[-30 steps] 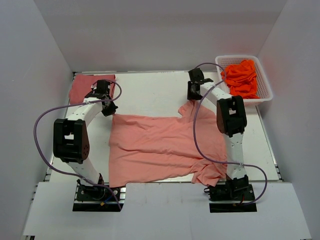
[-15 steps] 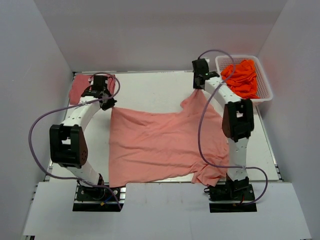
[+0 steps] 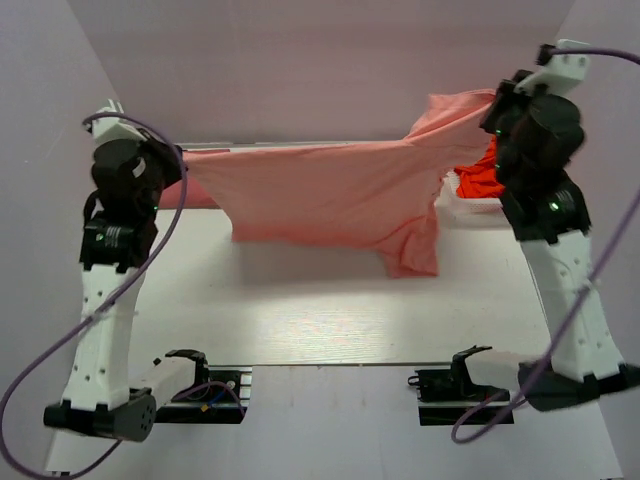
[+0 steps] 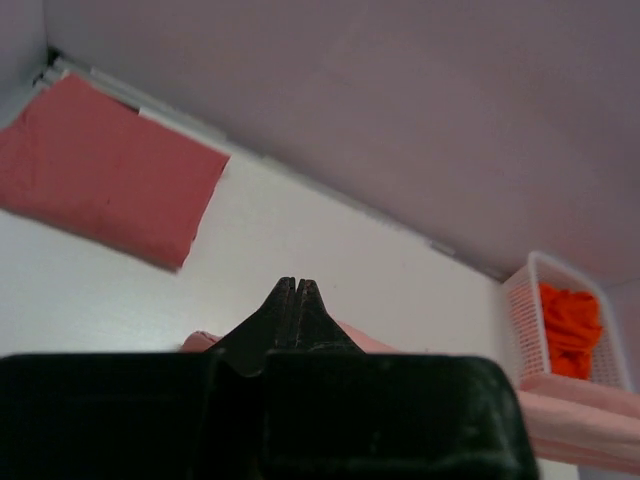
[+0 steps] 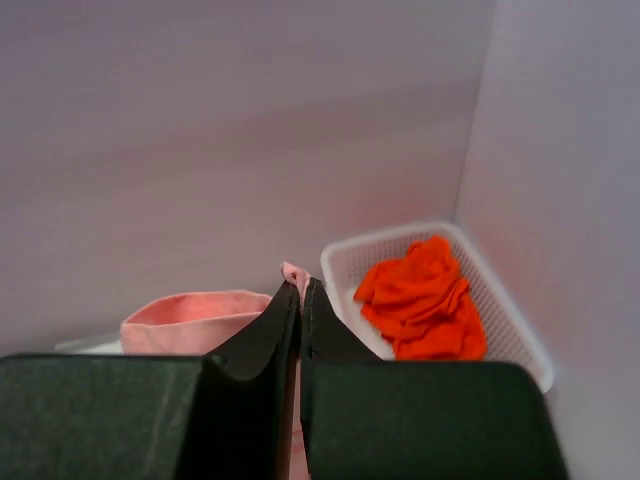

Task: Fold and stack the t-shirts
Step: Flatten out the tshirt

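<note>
Both arms went up over the last second. The pink tee (image 3: pixel 330 195) lay flat on the table (image 3: pixel 330 320) and is now lifted off it, strung between the two grippers.

Left gripper (image 3: pixel 175 158): high at 9 o'clock, jaws pinched on the tee's left end. In the wrist view the black tips meet with no gap, and pink fabric is bunched just under them.

Red tee (image 4: pixel 105 185): darker rose, matte, folded into a flat rectangle. It sits at 10 o'clock on the table against the back wall, well apart from the left gripper. In the top view the left arm and the hanging cloth hide much of it.

Pink tee: thin soft knit, light salmon. It hangs as a sagging sheet from 10 to 2 o'clock, with diagonal wrinkles running toward the grip points. One flap droops lowest, right of centre. It casts a shadow on the smooth white table.

Right gripper (image 3: pixel 497 100): high at 2 o'clock, jaws clamped on the tee's gathered right end. The wrist view shows a sliver of pink between the tips.

Basket (image 5: pixel 340 252): white plastic lattice, rectangular, at 2 o'clock in the far right corner. It holds crumpled bright orange cloth (image 5: pixel 420 295).
</note>
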Controlling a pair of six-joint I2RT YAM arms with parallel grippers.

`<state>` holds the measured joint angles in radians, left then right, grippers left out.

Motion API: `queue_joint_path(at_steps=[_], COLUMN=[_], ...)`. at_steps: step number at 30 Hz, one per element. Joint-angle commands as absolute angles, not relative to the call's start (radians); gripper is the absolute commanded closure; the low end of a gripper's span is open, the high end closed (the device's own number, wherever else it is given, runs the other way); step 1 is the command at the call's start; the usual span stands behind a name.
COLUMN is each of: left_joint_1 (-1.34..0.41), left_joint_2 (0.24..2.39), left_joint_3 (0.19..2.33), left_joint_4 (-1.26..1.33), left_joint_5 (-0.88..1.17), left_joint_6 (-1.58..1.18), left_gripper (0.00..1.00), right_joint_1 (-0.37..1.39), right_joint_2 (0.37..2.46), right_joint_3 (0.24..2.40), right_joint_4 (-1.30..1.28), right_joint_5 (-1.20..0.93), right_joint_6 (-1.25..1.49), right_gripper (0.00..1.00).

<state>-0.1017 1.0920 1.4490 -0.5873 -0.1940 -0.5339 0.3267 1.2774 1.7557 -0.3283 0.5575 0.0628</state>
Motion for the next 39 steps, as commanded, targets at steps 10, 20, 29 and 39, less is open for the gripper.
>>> queue_joint_path(at_steps=[10,20,29,39], left_joint_1=[-0.094,-0.094,-0.084,-0.084], left_joint_2=[0.933,0.959,0.888,0.899], left_joint_3=[1.851,2.226,2.174,1.558], left_joint_4=[-0.650,-0.736,-0.736,-0.589], left_joint_5=[-0.153,-0.104,-0.015,-0.043], left_joint_6=[-0.422,-0.364,-0.383,-0.420], left_gripper=[1.00,1.00,1.00,1.00], right_joint_1=[0.321,0.321,0.321,0.321], right_joint_2=[1.011,0.890,0.799,0.814], right_joint_3=[1.988,2.166,2.053,1.503], right_joint_4=[-0.227,-0.161,-0.147,-0.043], right_joint_5=[0.413,0.341,0.308,0.250], right_joint_6=[-0.196,-0.273,-0.258,-0.248], right_gripper=[1.00,1.00,1.00,1.00])
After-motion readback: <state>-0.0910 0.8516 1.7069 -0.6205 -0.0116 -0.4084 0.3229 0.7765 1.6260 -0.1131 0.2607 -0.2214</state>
